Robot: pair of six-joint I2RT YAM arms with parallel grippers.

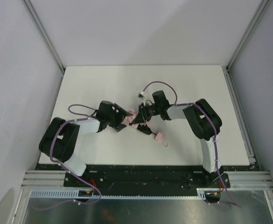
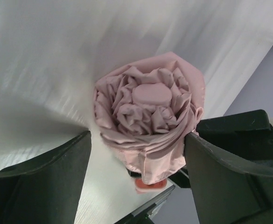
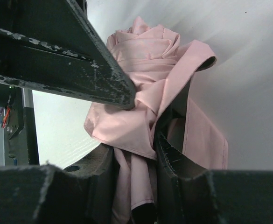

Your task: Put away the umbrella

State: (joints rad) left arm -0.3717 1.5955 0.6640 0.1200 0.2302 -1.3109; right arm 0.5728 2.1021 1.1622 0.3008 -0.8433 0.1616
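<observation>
Nearest the arm bases (image 1: 145, 179), the umbrella's small pink handle (image 1: 160, 136) shows over the white worktop (image 1: 94, 84), on the right arm's side; I cannot tell whether it rests on the surface. Just beyond it the two claws meet near the middle of the worktop, tips facing each other. The right claw (image 1: 139, 120) is clamped on the umbrella (image 2: 148, 107), a pale pink folded bundle, with its fabric pinched between the dark fingers (image 3: 80, 74). The left claw (image 1: 124, 120) stands wide, with the bundle's pleated end between its fingers: one finger (image 2: 229, 158) touches the fabric, the other (image 2: 43, 177) stands apart from it. Behind them the worktop runs on to the pale back wall (image 1: 145, 28).
</observation>
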